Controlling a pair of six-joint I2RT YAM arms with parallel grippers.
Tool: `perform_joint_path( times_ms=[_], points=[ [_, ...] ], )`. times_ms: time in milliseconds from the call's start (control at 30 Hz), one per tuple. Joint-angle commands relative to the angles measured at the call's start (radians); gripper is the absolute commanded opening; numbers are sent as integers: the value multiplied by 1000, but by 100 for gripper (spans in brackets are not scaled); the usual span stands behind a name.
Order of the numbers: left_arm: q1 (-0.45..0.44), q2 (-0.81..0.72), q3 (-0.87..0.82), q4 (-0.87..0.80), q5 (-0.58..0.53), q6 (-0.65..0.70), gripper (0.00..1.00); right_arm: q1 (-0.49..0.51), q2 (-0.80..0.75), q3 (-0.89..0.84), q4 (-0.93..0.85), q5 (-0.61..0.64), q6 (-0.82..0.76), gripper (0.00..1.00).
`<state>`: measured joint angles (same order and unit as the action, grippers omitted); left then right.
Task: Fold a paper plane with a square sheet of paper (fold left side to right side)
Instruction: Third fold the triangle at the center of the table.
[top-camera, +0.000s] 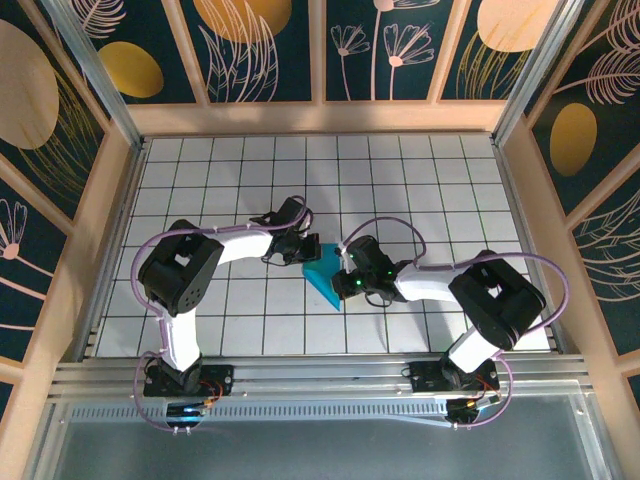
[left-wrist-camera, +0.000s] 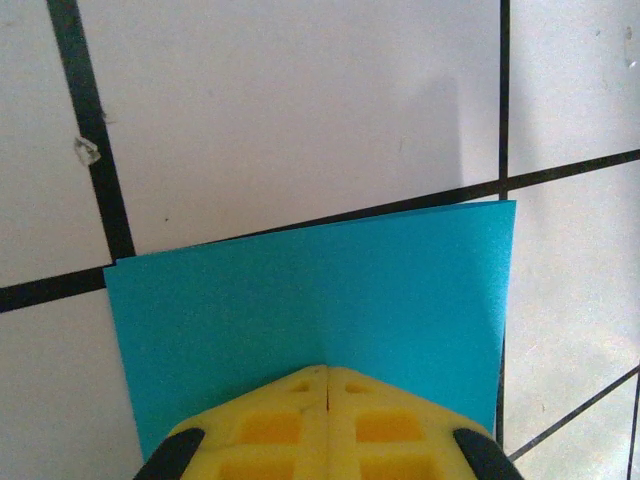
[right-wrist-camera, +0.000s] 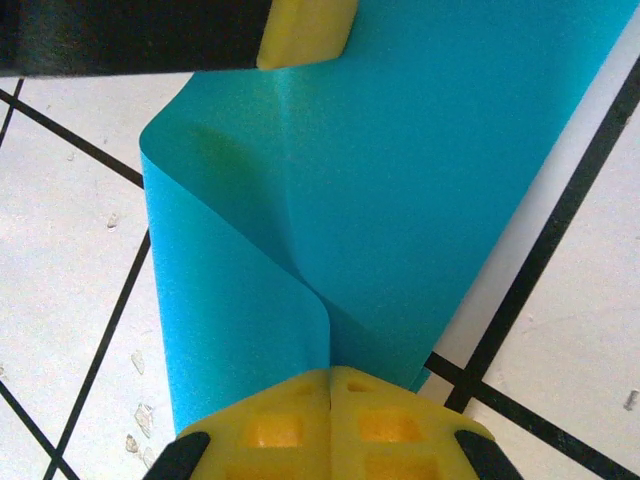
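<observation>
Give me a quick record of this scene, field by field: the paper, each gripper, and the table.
paper: turquoise, partly folded, one flap curling up and over, not yet pressed flat
left gripper: shut, tips over the flat part of the paper; pressing or gripping, cannot tell
right gripper: shut on the paper's curled flap
table: white tiles with dark lines; paper lies between the two grippers

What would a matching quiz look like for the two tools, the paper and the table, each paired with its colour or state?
Things:
1. left tool
2. right tool
3. sheet of paper
4. table

Descriptions:
A. white tiles, black lines
B. shut on a raised curl of paper
C. turquoise
D. shut, over a flat stretch of paper

Pairs: 1-D, 2-B, 3-C, 4-A
</observation>
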<state>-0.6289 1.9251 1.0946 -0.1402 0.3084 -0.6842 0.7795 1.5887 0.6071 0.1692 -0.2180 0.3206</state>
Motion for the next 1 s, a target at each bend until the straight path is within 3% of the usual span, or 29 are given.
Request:
perform_joint_path(
  times_ms=[0, 267, 467, 700, 967],
  points=[
    [-3, 30, 25, -72, -28, 5, 9, -6, 30, -1, -29, 8, -11, 0],
    [6, -28, 126, -135, -100, 33, 23, -6, 33, -9, -43, 12, -11, 0],
    [48, -143, 97, -134, -140, 31, 29, -6, 35, -7, -53, 13, -12, 0],
    [85, -366, -79, -57, -154, -1, 31, -6, 31, -4, -63, 19, -17, 0],
    [83, -541, -369, 183, 11, -115, 22, -6, 43, 6, -65, 12, -15, 0]
  ],
)
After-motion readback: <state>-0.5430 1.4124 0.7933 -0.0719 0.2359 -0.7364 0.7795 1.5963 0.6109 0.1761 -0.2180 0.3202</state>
